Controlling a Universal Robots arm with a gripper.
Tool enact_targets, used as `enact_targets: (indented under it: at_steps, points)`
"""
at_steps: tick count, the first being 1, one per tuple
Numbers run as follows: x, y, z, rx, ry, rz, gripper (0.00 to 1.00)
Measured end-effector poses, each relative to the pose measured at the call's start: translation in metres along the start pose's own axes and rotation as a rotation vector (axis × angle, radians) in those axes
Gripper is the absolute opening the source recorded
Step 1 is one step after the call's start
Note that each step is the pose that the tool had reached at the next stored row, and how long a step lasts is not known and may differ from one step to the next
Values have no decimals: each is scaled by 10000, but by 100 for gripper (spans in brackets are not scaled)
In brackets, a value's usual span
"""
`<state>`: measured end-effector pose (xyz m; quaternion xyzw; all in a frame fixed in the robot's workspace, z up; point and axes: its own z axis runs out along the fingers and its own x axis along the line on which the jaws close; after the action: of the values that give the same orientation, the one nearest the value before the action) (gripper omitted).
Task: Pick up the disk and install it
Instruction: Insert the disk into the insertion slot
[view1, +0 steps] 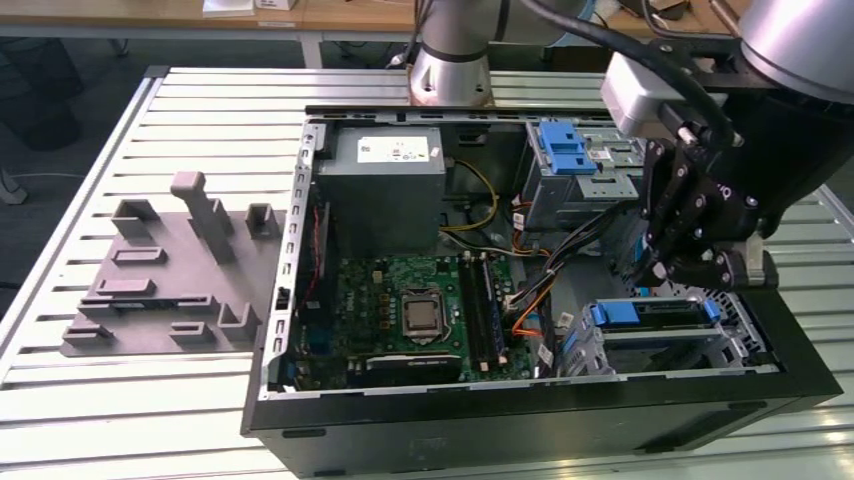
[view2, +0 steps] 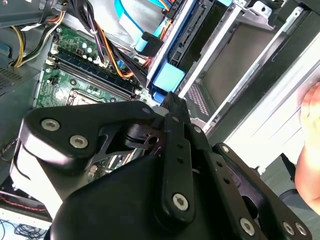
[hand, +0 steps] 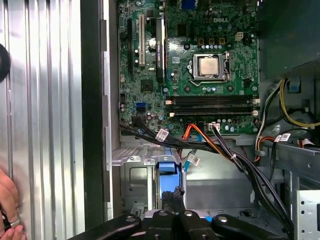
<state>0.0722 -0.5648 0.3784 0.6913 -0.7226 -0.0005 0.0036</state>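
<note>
The disk (view1: 647, 313) lies flat in the drive cage at the front corner of the open computer case, on the exterior view's right. Its blue carrier frame shows at both ends. My black gripper (view1: 663, 272) hangs just above that cage. In both wrist views its fingers are pressed together, shut. The tips (view2: 172, 100) reach the blue carrier's end tab (view2: 169, 77). That tab (hand: 167, 172) also stands just beyond my gripper (hand: 176, 192) in the first wrist view. I see nothing held between the fingers. The disk's label is hidden.
The case holds a green motherboard (view1: 407, 310), a grey power supply (view1: 380, 165), loose cables (view1: 534, 290) and another blue carrier (view1: 567, 150) in the far bay. A grey fixture block (view1: 174, 270) lies on the slatted table. A person's hand (view2: 311, 150) rests by the case.
</note>
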Motion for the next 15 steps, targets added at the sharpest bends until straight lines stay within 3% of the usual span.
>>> enact_targets:
  at_steps: [4, 15]
  points:
    - [0, 0, 58, 1, 0, 0, 11]
    - [-1, -9, 129, 3, 2, -1, 11]
